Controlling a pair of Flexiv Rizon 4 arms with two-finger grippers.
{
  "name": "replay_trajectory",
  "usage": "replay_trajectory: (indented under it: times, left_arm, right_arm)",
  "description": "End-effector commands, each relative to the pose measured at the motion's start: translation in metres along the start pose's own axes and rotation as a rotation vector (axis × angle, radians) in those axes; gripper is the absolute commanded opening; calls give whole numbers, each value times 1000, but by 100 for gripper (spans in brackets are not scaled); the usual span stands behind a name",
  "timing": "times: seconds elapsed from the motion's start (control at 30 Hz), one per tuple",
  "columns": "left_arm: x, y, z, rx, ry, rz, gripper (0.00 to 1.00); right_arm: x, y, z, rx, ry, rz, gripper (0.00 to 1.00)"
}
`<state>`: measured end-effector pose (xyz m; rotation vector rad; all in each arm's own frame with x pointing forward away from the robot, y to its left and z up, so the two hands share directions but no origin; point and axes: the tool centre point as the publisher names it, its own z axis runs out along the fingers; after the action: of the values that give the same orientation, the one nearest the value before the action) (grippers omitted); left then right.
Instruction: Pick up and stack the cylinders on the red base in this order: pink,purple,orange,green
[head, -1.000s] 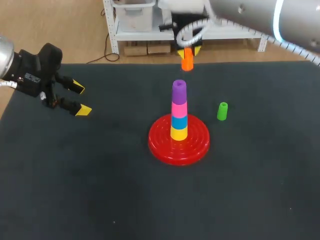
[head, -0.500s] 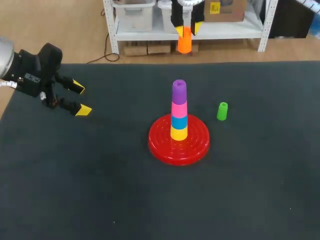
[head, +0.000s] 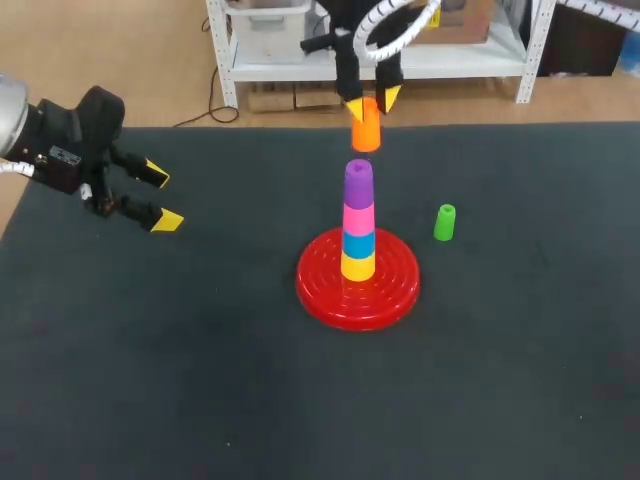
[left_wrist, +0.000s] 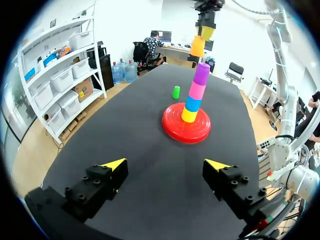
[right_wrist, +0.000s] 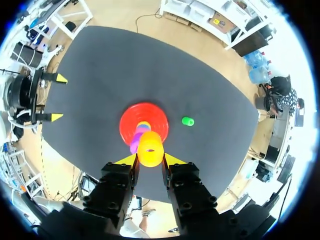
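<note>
A smooth orange plastic cylinder (head: 366, 130) is clamped in the right gripper (head: 370, 103), just above the purple cylinder (head: 358, 182) topping the stack on the ribbed red round base (head: 325, 290). A small green cylinder (head: 445, 222) stands apart at the base's 3 o'clock. The left gripper (head: 160, 198), fingers spread, is held near the black table's (head: 200, 380) 9 o'clock edge.

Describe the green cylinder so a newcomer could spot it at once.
Find the red base in the middle of the black table, with its coloured tower. Just to the robot's right of it stands the green cylinder, upright and alone. It is the only green piece; the orange cylinder hangs in the right gripper above.
</note>
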<state>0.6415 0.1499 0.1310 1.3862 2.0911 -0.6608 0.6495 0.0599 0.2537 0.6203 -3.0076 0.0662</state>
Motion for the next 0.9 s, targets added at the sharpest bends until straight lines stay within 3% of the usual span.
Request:
replay_trajectory:
  times: [0.03,0.53,0.9]
  left_arm:
    - [1,0,0,-1,-4,2,100]
    - [1,0,0,-1,-4,2,100]
    - [1,0,0,-1,-4,2,100]
  right_arm:
    - [15,5,2,0,-59,-7,0]
    - [32,14,12,-4,-47,-24,0]
    - [22,15,23,7,-42,-10,0]
